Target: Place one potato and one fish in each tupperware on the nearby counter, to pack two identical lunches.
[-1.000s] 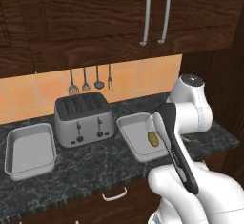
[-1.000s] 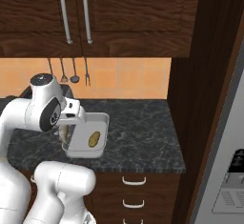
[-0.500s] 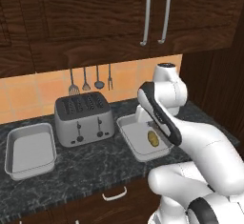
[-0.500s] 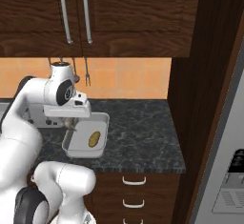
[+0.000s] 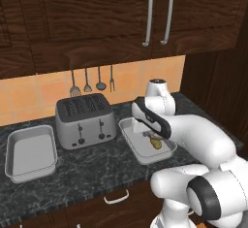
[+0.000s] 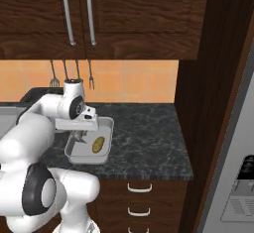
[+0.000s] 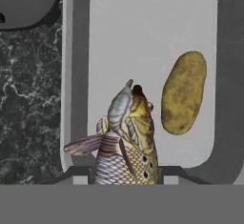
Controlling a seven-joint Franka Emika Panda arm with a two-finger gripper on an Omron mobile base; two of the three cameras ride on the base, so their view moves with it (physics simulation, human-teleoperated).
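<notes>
Two pale grey trays sit on the dark stone tabletop (image 5: 87, 173). One big white robot arm (image 5: 193, 139) bends over the tabletop's right part, and its tool (image 6: 78, 137) hangs just above the right tray. Brown cupboards (image 5: 121, 18) with long silver handles hang on the wall above, and small kitchen tools (image 5: 92, 81) hang on the orange tiles.

A silver toaster (image 5: 85, 120) stands near the back edge, between the two trays. The left tray (image 5: 30, 153) lies near the left edge, well apart from the arm. The right tray (image 5: 131, 139) lies just beside the toaster, on its right.

The tool is clenched on a fish (image 7: 126, 142). In the hand view the fish sticks out from the tool with its head pointing over the tray floor. I cannot tell if the fish touches the tray.

A golden-brown potato (image 7: 183, 92) lies flat inside the right tray, just beside the fish's head but apart from it. From the right base view the potato (image 6: 98, 144) lies near the tray's right wall.
</notes>
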